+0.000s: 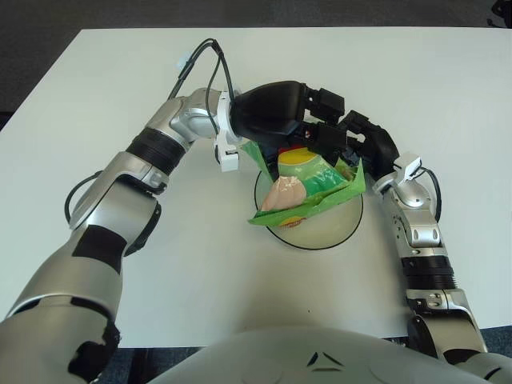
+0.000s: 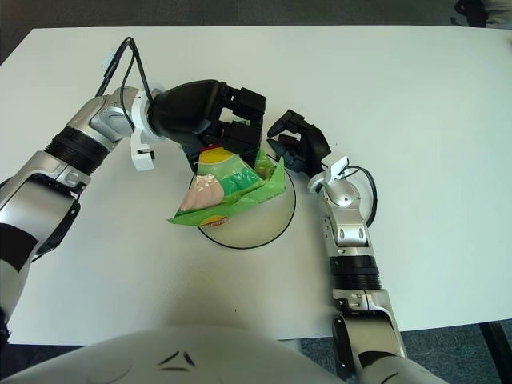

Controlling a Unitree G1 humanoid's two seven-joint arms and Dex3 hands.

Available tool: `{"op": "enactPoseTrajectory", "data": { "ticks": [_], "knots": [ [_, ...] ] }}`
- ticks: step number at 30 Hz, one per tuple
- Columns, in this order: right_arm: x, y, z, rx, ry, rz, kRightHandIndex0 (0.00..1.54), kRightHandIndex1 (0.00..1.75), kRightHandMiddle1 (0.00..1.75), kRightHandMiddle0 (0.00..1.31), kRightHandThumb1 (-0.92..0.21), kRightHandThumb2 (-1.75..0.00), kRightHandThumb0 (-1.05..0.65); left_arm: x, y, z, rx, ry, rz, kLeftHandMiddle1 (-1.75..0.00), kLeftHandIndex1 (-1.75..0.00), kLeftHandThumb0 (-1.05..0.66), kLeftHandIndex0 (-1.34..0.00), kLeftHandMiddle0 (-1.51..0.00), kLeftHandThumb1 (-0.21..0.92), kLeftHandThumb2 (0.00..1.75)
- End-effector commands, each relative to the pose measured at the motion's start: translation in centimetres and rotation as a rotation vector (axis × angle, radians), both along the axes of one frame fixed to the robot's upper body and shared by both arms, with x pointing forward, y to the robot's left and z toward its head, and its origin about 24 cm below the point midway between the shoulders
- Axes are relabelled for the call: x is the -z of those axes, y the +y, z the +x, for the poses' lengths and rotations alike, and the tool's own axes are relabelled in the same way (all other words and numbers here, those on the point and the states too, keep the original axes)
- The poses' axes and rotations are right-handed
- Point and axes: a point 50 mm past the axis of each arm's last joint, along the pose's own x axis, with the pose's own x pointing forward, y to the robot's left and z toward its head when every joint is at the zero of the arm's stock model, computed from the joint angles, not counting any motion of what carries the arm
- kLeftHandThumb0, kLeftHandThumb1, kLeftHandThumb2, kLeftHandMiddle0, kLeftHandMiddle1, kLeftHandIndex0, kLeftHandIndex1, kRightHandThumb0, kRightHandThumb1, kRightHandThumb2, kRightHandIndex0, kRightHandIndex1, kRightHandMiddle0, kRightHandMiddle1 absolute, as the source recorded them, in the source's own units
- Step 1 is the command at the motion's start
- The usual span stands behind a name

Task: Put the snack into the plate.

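A green snack bag [image 1: 314, 186] with a yellow and pink print hangs tilted over the white, dark-rimmed plate [image 1: 340, 234]; its lower edge is at or just above the plate's left part. My left hand [image 1: 314, 120] is above the plate's far edge, its black fingers closed on the top of the bag. My right hand [image 1: 370, 144] is beside the plate's far right rim, close to the bag's upper right corner, fingers loosely spread and holding nothing. Whether it touches the bag I cannot tell.
The plate stands near the middle of a white table [image 1: 448, 88]. A cable [image 1: 216, 60] loops above my left wrist. The table's far edge and a dark floor [image 1: 240, 12] lie beyond.
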Motion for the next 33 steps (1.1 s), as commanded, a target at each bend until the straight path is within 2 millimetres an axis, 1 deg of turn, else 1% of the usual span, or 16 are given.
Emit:
{"op": "enactPoseTrajectory", "data": {
  "ticks": [1,2,3,5,8,12,15,16,17,18,19,20,22,24,27,33],
  "knots": [
    [5.0,-0.8,-1.8,0.033,0.208,0.001,0.83,1.75,1.43,0.51,-0.92,-0.23,-0.37,-0.4,0.0,0.1,-0.01,0.013,0.041,-0.58,-1.41,-0.25,-0.51,-0.41,0.92,0.24],
    [5.0,-0.8,-1.8,0.033,0.208,0.001,0.83,1.75,1.43,0.51,-0.92,-0.23,-0.37,-0.9,0.1,0.3,-0.04,0.014,0.114,-0.42,-1.42,-0.29,-0.5,-0.43,0.92,0.24],
    [5.0,-0.7,-1.8,0.033,0.207,0.001,0.83,1.75,1.43,0.51,-0.92,-0.23,-0.37,-1.3,-0.1,0.8,-0.098,0.022,0.242,-0.42,-1.42,-0.29,-0.5,-0.43,0.92,0.24],
    [5.4,-0.4,-1.4,0.004,0.22,-0.019,0.83,1.75,1.43,0.51,-0.92,-0.23,-0.37,-2.8,-0.2,3.1,-0.163,0.178,0.197,-0.42,-1.42,-0.29,-0.5,-0.43,0.92,0.24],
    [5.3,-0.3,-0.9,-0.003,0.224,-0.032,0.83,1.75,1.43,0.51,-0.92,-0.23,-0.37,-3.1,-0.3,4.3,-0.189,0.318,0.254,-0.42,-1.42,-0.29,-0.5,-0.43,0.92,0.24],
    [3.3,-0.8,0.2,0.051,0.15,-0.038,0.83,1.75,1.43,0.51,-0.92,-0.23,-0.37,-3.6,1.6,4.8,-0.372,0.134,0.102,-0.35,-1.42,-0.3,-0.5,-0.44,0.92,0.24],
    [3.4,-0.8,0.2,0.051,0.153,-0.037,0.83,1.75,1.43,0.51,-0.92,-0.23,-0.37,-4.1,0.7,4.6,-0.318,0.299,0.345,-0.35,-1.42,-0.3,-0.5,-0.44,0.92,0.24],
    [3.4,-0.8,0.2,0.052,0.154,-0.037,0.83,1.75,1.43,0.51,-0.92,-0.23,-0.37,-4.7,0.4,4.5,-0.28,0.283,0.331,-0.35,-1.42,-0.3,-0.5,-0.44,0.92,0.24],
    [3.5,-0.8,0.2,0.052,0.154,-0.036,0.83,1.75,1.43,0.51,-0.92,-0.23,-0.37,-4.9,0.2,4.1,-0.179,0.264,0.133,-0.35,-1.42,-0.3,-0.5,-0.44,0.92,0.24],
    [3.5,-0.8,0.2,0.051,0.155,-0.037,0.83,1.75,1.43,0.51,-0.92,-0.23,-0.37,-5.6,0.9,3.9,-0.207,0.128,-0.005,-0.35,-1.42,-0.3,-0.5,-0.44,0.92,0.24],
    [2.7,-1.4,0.3,0.104,0.101,-0.052,0.86,1.75,1.54,0.44,-0.85,-0.42,-0.37,-3.7,2.8,5.1,-0.327,0.134,-0.097,-0.58,-1.26,-0.38,-0.42,-0.46,0.9,0.32],
    [1.9,-1.8,0.4,0.146,0.051,-0.063,0.9,1.75,1.64,0.42,-0.74,-0.67,-0.38,-1.8,4.4,6.0,-0.431,0.146,-0.126,-1.15,-1.5,-0.32,-0.53,-0.69,0.87,0.33],
    [1.0,-2.3,0.4,0.191,-0.006,-0.073,0.92,1.75,1.69,0.41,-0.67,-0.8,-0.39,0.3,6.2,7.0,-0.557,0.166,-0.124,-1.44,-1.6,-0.36,-0.48,-0.78,0.73,0.62],
    [0.7,-2.5,0.3,0.197,-0.027,-0.076,0.93,1.75,1.72,0.41,-0.64,-0.87,-0.39,0.8,6.4,7.2,-0.589,0.168,-0.121,-1.59,-1.65,-0.38,-0.46,-0.82,0.65,0.78],
    [0.3,-2.8,0.3,0.207,-0.057,-0.082,0.94,1.75,1.74,0.4,-0.61,-0.92,-0.4,1.3,6.8,7.6,-0.629,0.174,-0.118,-1.69,-1.64,-0.39,-0.47,-0.85,0.62,0.84],
    [-0.7,-3.5,0.3,0.25,-0.11,-0.106,0.93,1.75,1.75,0.4,-0.61,-0.93,-0.4,2.3,8.0,8.5,-0.728,0.22,-0.136,-1.74,-1.49,-0.38,-0.54,-0.87,0.7,0.62]
  ]
}}
